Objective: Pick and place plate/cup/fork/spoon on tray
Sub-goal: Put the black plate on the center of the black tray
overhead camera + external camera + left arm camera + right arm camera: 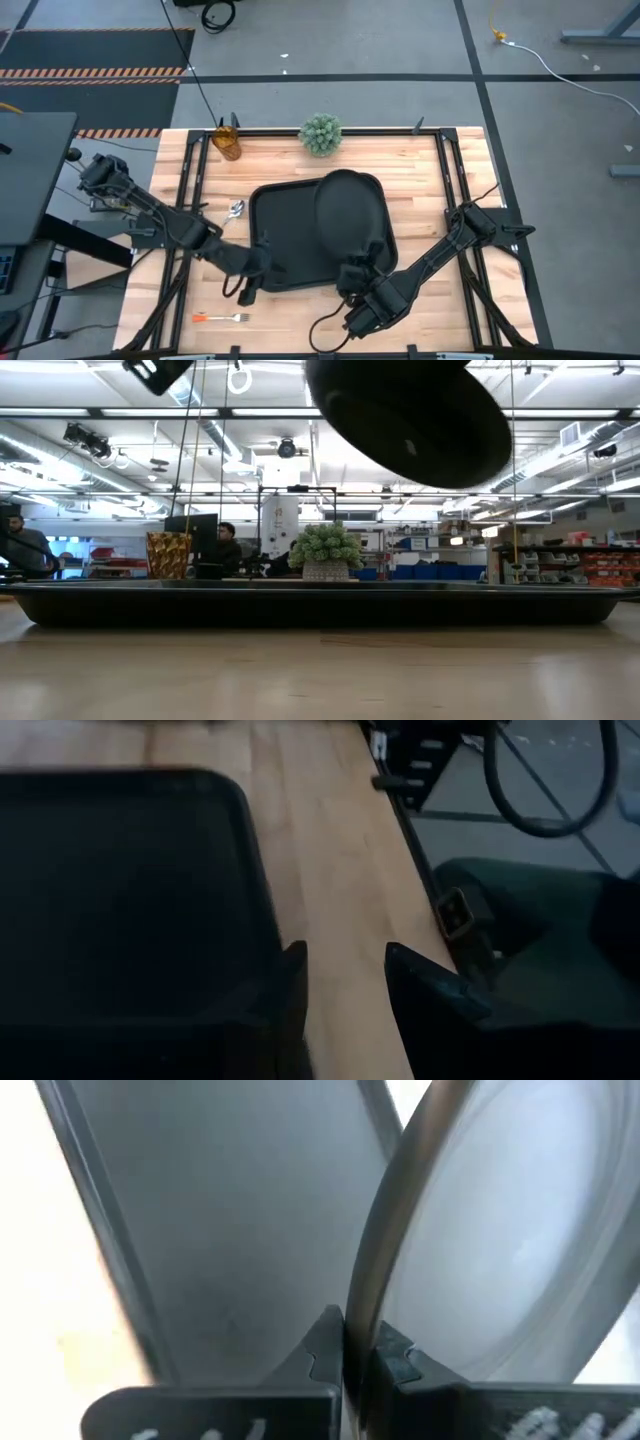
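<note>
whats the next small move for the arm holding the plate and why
Probably lower it: the right gripper has its jaws shut on the rim of the plate, which hangs tilted in the air above the tray. Easing it down until it lies flat inside the tray seems the sensible step before opening.

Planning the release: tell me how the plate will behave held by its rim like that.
The plate looks rigid: it keeps its shape though the right gripper pinches only its rim. Held tilted above the tray, it may pivot or slip. Its round edge could roll if dropped.
</note>
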You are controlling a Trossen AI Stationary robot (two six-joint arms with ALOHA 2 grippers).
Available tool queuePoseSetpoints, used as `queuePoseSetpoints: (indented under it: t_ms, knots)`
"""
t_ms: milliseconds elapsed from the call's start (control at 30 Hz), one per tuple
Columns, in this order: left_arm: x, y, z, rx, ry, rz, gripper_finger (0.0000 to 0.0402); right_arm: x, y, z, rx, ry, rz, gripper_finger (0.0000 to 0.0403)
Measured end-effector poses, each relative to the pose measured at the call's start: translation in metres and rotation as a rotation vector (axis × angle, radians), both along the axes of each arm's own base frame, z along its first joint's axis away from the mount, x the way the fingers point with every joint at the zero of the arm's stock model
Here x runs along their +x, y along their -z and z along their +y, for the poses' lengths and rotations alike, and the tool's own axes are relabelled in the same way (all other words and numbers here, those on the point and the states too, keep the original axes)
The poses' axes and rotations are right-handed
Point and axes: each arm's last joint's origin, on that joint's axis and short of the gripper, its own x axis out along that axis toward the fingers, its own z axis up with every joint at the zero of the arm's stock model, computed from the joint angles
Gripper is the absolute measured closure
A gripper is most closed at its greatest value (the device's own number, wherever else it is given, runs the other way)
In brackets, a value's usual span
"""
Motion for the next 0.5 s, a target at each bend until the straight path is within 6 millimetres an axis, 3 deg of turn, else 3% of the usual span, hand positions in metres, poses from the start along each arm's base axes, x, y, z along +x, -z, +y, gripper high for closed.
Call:
queuePoseSetpoints:
  t_ms: [167,367,500]
  knots:
    - [-0.007,0.003,-0.015,-0.052,0.015,0.026,0.0260,0.010,0.006,-0.003,-0.064,-0.155,0.092,0.0390]
    - [-0.014,0.003,-0.025,-0.101,0.028,0.045,0.0260,0.032,0.029,-0.009,0.035,-0.380,0.203,0.0390]
    - [-0.020,0.005,-0.032,-0.190,-0.009,0.102,0.0260,0.042,0.044,-0.028,0.124,-0.410,0.277,0.0390]
